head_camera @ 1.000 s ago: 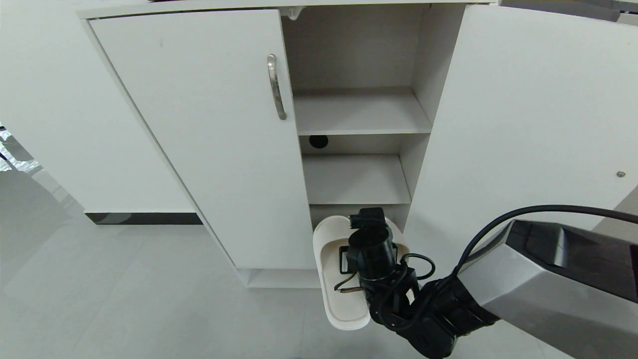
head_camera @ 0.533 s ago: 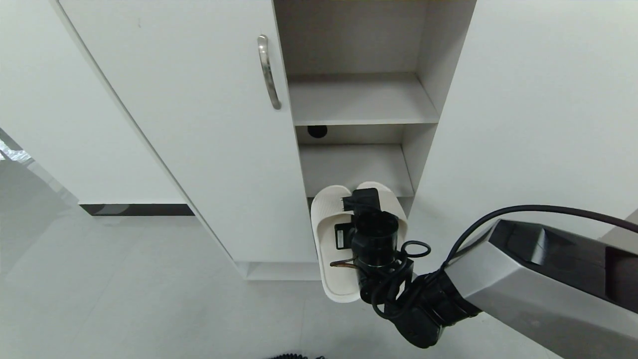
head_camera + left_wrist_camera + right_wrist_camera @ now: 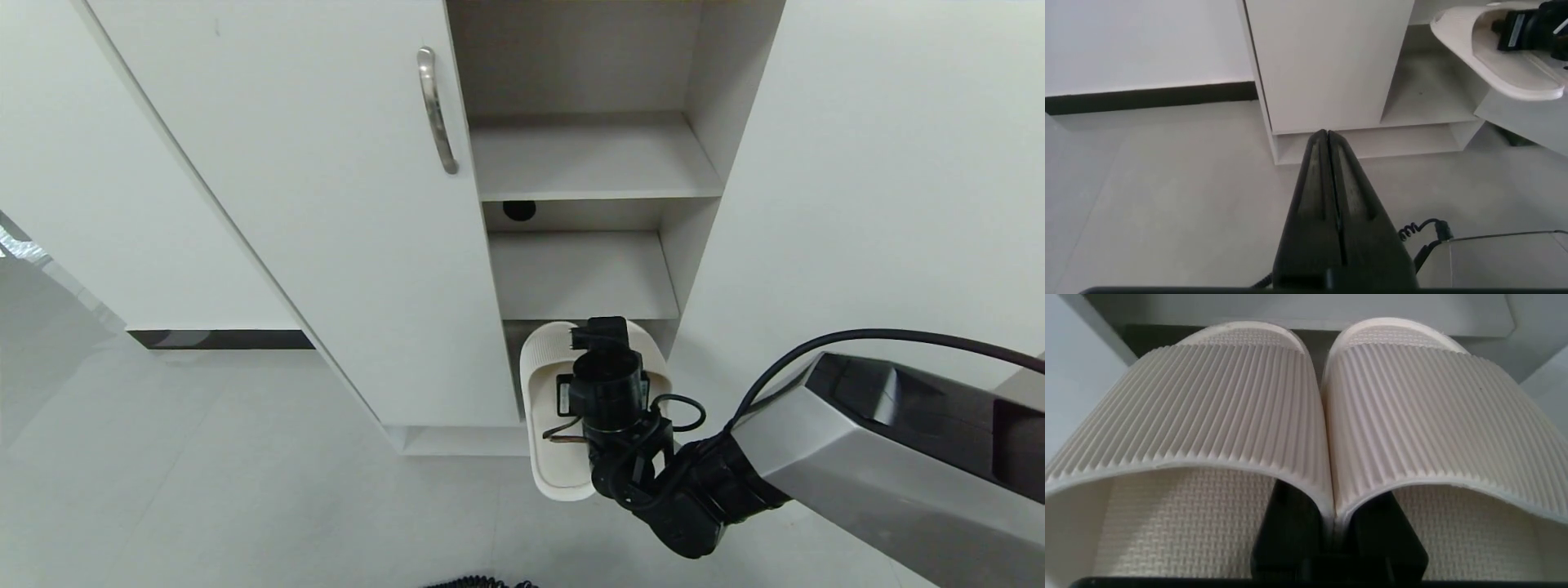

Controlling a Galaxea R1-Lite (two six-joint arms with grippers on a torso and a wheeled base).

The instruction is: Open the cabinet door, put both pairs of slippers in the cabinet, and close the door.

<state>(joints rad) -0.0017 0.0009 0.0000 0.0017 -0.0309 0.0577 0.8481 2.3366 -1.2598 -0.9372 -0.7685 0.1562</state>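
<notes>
Right gripper (image 3: 1333, 539) of mine clamped on pair of slippers (image 3: 1225, 400), toes at mouth of cabinet (image 3: 690, 237) lowest compartment. My left gripper (image 3: 1328, 163) closed, empty, above pale tile floor (image 3: 204, 490); dark skirting (image 3: 220, 339) on white wall (image 3: 82, 204), far left.

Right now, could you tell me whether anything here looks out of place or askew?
Nothing stands out: the slippers sit side by side in the right hand, in front of the lowest compartment of the open cabinet.
</notes>
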